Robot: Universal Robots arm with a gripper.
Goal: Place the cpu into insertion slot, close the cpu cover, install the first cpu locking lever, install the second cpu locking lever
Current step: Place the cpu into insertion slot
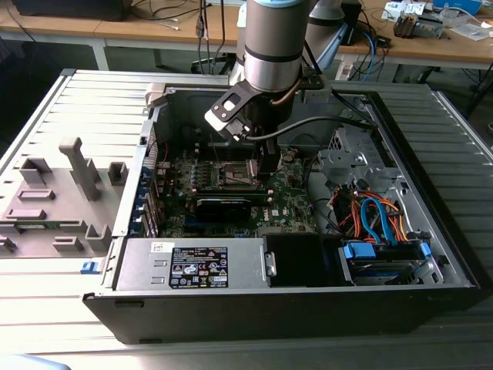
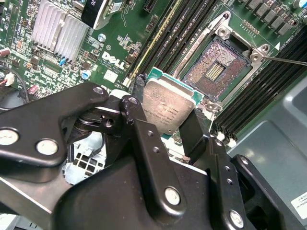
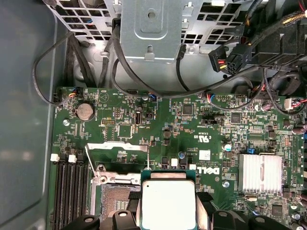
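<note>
My gripper (image 2: 165,120) is shut on the cpu (image 2: 168,109), a flat square chip with a silver-grey top held by two opposite edges between black fingers (image 2: 192,132). The chip hangs tilted just beside and above the insertion slot (image 2: 216,72), whose dark pin field lies bare. In the first wrist view the cpu (image 3: 168,203) sits next to the insertion slot (image 3: 115,201), and the cpu cover (image 3: 117,145) stands swung open behind it. A thin wire locking lever (image 2: 283,61) sticks out from the slot's corner. In the exterior view my gripper (image 1: 266,171) hovers over the motherboard inside the open computer case.
Long black memory slots (image 2: 168,33) flank the socket, and a finned heatsink (image 3: 260,172) stands on the board. Cables (image 3: 144,91) loop below a metal drive cage (image 3: 151,28). The power supply (image 1: 192,266) and blue-cabled drive bay (image 1: 381,223) fill the case front. A grey fixture (image 1: 69,193) lies at the exterior view's left.
</note>
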